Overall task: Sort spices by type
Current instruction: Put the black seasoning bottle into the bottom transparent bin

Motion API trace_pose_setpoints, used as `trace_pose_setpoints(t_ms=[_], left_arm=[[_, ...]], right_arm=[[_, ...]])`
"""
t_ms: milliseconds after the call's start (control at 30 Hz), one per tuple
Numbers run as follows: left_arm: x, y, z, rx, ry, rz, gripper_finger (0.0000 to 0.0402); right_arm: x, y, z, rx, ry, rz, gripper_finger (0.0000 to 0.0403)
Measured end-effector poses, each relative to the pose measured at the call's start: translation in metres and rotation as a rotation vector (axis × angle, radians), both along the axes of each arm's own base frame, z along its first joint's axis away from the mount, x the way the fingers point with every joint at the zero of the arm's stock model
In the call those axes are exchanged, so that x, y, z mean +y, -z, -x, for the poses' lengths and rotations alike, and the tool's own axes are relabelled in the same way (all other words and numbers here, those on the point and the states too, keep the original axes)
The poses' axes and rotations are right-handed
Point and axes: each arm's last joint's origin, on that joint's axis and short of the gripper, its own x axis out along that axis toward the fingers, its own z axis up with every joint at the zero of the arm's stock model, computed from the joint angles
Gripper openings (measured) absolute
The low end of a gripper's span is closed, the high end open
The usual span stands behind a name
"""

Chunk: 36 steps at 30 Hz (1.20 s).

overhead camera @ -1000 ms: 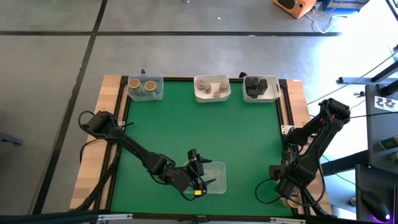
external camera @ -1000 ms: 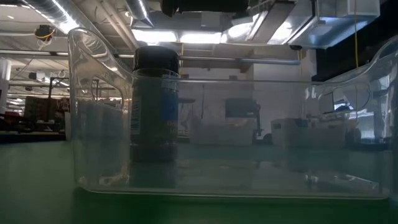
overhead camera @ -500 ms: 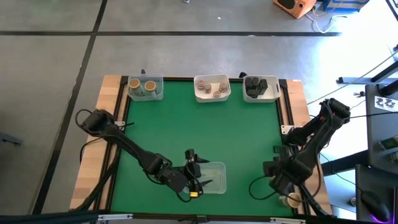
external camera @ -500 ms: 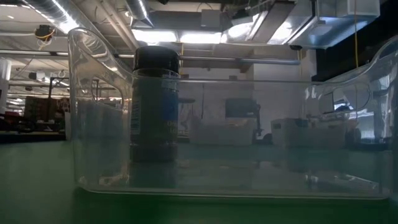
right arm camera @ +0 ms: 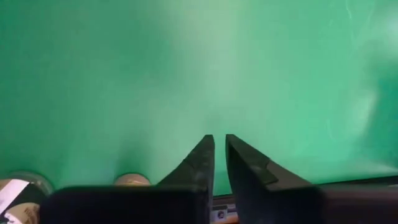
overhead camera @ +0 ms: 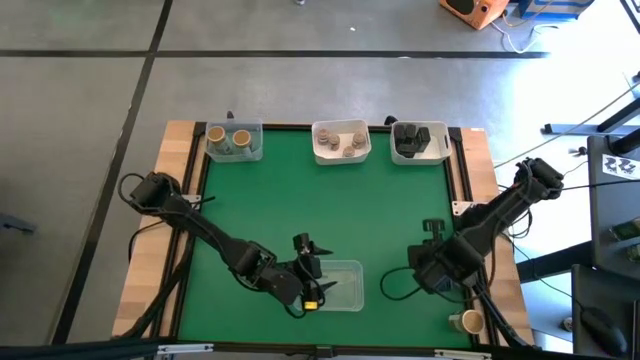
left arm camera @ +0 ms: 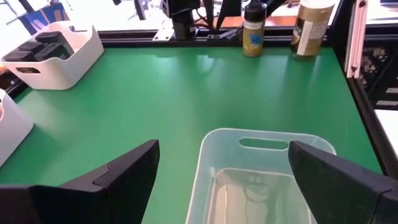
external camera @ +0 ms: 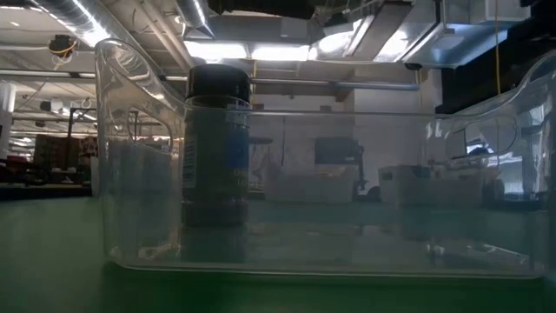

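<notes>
Counter (overhead camera: 320,220): flat green mat, black frame, light wood edging on both sides.

Far edge, L to R:
- Clear tray (overhead camera: 234,142), rectangular, glossy: 2 tan-top jars (overhead camera: 228,136), round lids.
- White tray (overhead camera: 340,142), opaque, rounded corners: 4 grey-pink-top jars (overhead camera: 344,140).
- 3rd white tray (overhead camera: 418,143), handle slot in side per left wrist view (left arm camera: 55,55): black-top jars (overhead camera: 408,138), packed tight, no. unclear.

Near edge, L to R:
- Left end effector (overhead camera: 312,268): over left end of clear bin (overhead camera: 338,286); fingers spread wide, holding nothing. Wrist view: flat dark matte fingers (left arm camera: 121,177) either side of bin.
- Clear bin: thin see-thru plastic, rounded rectangle, oval handle cutout (left arm camera: 263,144). Low view: 1 jar (external camera: 217,156) upright behind bin, seen through its left part; black ribbed cap, dark contents, blue-white label, print too blurred to read.
- Right end effector (overhead camera: 432,231): above bare mat near right edge, well apart from bin; fingers (right arm camera: 202,163) narrow, thin slit between, nothing held.
- Tan-top jar (overhead camera: 471,322): on mat, at its near right corner.
- Left wrist view, just inside mat's edge: small bottle (left arm camera: 252,28), black cap, yellow label w/ blue mark; bigger jar (left arm camera: 310,26), tan lid, pale label. Text unreadable on both.
</notes>
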Motion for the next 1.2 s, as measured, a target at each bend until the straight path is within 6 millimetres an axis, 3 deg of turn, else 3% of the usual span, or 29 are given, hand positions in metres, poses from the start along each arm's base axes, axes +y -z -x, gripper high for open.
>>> trace_pose_setpoints(t_ms=[333, 467, 700, 867, 1033, 1200], left_arm=[[0.001, 0.0, 0.0, -0.001, -0.008, 0.01, 0.0339], [0.001, 0.002, 0.0, 0.01, -0.014, 0.014, 0.0339], [0.002, 0.003, 0.0, 0.005, -0.028, 0.038, 0.0339], [0.005, 0.002, -0.002, -0.005, -0.047, 0.058, 0.0339], [0.004, 0.006, -0.004, 0.001, -0.055, 0.066, 0.0339], [0.004, 0.005, -0.003, -0.004, -0.057, 0.074, 0.0339]], right_arm=[[-0.003, 0.0, -0.003, 0.024, 0.026, -0.028, 0.0081], [-0.002, 0.0, -0.001, 0.073, 0.064, -0.083, 0.0129], [0.005, -0.001, 0.008, 0.258, 0.201, -0.233, 0.0247], [0.008, 0.0, 0.011, 0.179, 0.149, -0.151, 0.0313], [0.006, 0.0, 0.012, 0.18, 0.156, -0.127, 0.0348], [0.011, -0.001, 0.022, 0.204, 0.119, -0.088, 0.0355]])
